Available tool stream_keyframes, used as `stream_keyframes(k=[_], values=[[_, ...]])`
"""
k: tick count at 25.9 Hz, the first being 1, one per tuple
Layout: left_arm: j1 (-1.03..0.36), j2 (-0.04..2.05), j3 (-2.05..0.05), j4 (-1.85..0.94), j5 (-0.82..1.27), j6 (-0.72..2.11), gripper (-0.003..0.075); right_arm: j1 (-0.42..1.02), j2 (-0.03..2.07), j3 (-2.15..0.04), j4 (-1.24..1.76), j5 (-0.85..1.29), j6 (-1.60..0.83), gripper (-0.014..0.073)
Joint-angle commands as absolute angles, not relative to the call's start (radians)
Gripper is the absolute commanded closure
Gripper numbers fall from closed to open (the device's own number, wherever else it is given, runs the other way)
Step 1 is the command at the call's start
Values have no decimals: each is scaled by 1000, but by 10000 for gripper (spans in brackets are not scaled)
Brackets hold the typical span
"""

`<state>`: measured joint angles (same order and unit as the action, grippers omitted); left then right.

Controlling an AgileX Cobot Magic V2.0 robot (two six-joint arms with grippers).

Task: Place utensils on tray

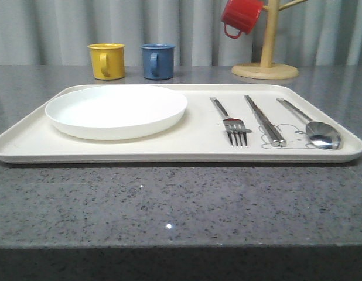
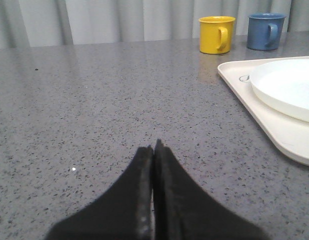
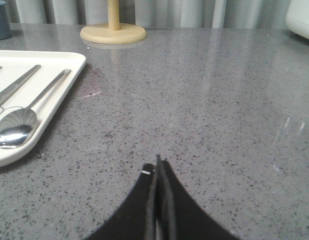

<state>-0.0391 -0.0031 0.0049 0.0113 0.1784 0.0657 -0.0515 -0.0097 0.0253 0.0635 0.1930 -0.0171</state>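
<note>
The fork (image 1: pixel 232 123), chopsticks (image 1: pixel 264 120) and spoon (image 1: pixel 313 125) all lie on the tray (image 1: pixel 28 140) toward its right edge, so the task looks finished. The left gripper (image 2: pixel 154 148) and the right gripper (image 3: pixel 158 162) are both closed and empty over bare table.

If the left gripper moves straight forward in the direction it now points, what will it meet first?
Probably nothing soon. The left gripper, shut, points over bare grey countertop toward the curtain. The tray and yellow mug lie off to the side of that line, though depth is hard to judge.
</note>
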Motion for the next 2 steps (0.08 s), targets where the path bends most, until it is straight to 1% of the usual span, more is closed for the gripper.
stream_keyframes(k=[1, 2], values=[[-39, -28, 8, 9, 92, 59, 739, -57, -27, 26, 63, 121, -28, 711], [-39, -28, 8, 9, 92, 59, 739, -57, -27, 26, 63, 121, -28, 711]])
